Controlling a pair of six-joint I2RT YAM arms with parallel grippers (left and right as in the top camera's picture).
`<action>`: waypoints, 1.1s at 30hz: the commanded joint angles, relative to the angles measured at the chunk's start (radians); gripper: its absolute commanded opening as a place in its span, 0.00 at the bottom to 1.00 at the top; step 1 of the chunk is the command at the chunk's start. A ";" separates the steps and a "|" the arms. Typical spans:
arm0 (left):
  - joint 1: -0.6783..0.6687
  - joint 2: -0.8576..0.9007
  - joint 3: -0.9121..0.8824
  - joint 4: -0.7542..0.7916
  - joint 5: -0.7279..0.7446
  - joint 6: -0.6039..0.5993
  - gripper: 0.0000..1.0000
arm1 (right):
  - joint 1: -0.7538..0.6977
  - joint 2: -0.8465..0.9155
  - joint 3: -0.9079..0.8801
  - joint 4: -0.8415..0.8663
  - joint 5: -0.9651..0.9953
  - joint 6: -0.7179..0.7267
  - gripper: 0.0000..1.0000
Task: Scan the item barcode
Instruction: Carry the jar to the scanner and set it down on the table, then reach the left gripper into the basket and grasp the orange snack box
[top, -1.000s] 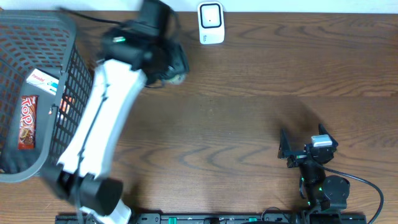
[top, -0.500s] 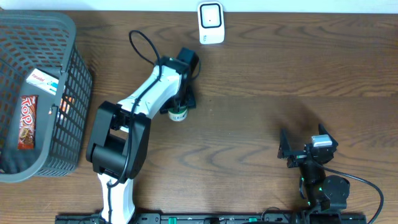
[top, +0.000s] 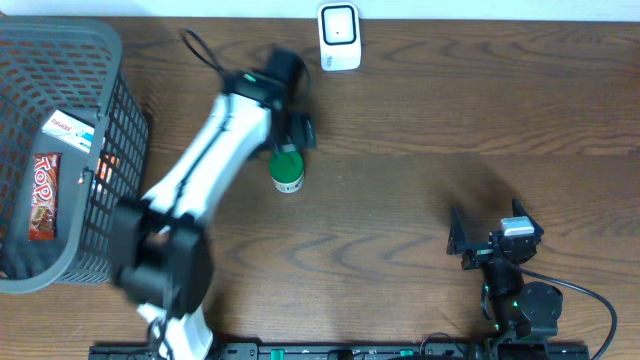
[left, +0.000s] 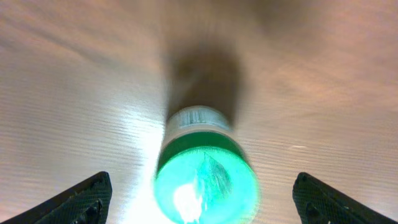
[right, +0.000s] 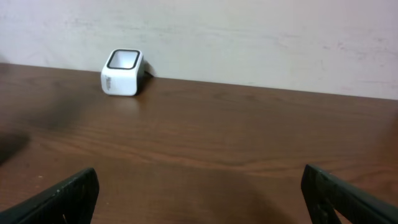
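The item is a small bottle (top: 287, 171) with a green cap and a white label, standing on the brown table left of centre. It is free of both grippers. My left gripper (top: 296, 130) hovers just behind and above it, open. In the left wrist view the green cap (left: 206, 182) glows between the two widely spread fingertips (left: 81, 198), touching neither. The white barcode scanner (top: 339, 37) sits at the table's far edge and shows in the right wrist view too, scanner (right: 122, 73). My right gripper (top: 484, 232) rests open and empty at the near right.
A grey mesh basket (top: 112, 60) fills the left side, holding a red candy bar (top: 42, 195) and a white packet (top: 70, 130). The left arm stretches from the near edge up to the bottle. A pale wall (right: 249, 37) backs the table.
The left gripper has opened and let go of the bottle, which now stands alone on the table. The left arm has swung and drawn back slightly. The right arm is still.
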 joint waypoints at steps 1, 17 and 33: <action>0.102 -0.249 0.215 -0.058 -0.090 0.070 0.94 | 0.010 -0.003 -0.001 -0.003 0.003 -0.012 0.99; 1.028 -0.171 0.288 -0.243 0.081 0.127 0.97 | 0.010 -0.003 -0.001 -0.003 0.003 -0.012 0.99; 0.848 0.355 0.237 -0.203 -0.039 -0.288 0.98 | 0.010 -0.003 -0.001 -0.003 0.003 -0.012 0.99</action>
